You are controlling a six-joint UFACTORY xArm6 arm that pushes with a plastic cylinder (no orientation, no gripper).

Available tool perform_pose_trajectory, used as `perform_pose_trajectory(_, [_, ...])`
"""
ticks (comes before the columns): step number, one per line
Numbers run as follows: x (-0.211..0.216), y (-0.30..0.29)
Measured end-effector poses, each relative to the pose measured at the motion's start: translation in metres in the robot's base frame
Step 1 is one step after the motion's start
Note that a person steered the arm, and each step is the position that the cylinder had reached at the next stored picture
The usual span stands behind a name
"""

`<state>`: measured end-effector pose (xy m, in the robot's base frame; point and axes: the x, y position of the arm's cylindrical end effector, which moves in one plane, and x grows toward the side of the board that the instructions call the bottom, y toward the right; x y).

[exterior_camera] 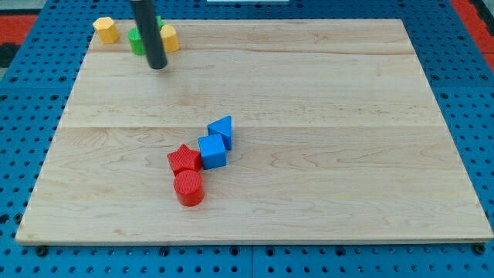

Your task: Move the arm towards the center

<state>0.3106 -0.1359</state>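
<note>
Hanging near the board's top-left corner, my tip [157, 65] ends a bare rod with no hand on it, so it grasps nothing. It sits just below a green block [137, 41], which the rod partly hides, and beside a yellow block [168, 38] to its right. Another yellow block [106, 30] lies further left. Well apart, near the middle of the wooden board [347, 116], four blocks cluster together: a blue triangle [222, 130], a blue cube [212, 151], a red star [184, 159] and a red cylinder [188, 188].
</note>
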Motion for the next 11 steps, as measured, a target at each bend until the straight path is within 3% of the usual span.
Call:
perform_pose_trajectory(3, [-0.004, 0.045])
perform_pose_trajectory(9, [-0.002, 0.077])
perform_pose_trajectory(11, [0.036, 0.085])
